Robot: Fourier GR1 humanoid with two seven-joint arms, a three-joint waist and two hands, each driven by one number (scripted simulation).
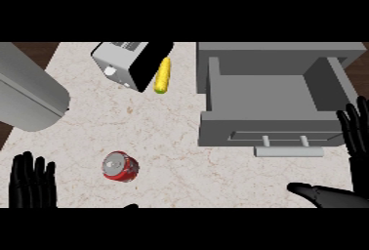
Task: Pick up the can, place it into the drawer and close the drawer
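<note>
The red metal can with a silver top (120, 166) is standing on the pale marbled counter (173, 127), untouched, just beside my left hand (31, 181). That hand is resting with fingers straight; I am judging it nearest, open beside the can. My right hand (346, 161) is waiting, fingers apart, by the open grey drawer (270, 95).

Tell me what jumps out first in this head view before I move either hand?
The red can stands out most, alone on the pale counter at lower left, just right of the open left hand. Next is the grey drawer, pulled open at upper right, with the open right hand beside it. A yellow corn cob lies by the toaster.
</note>
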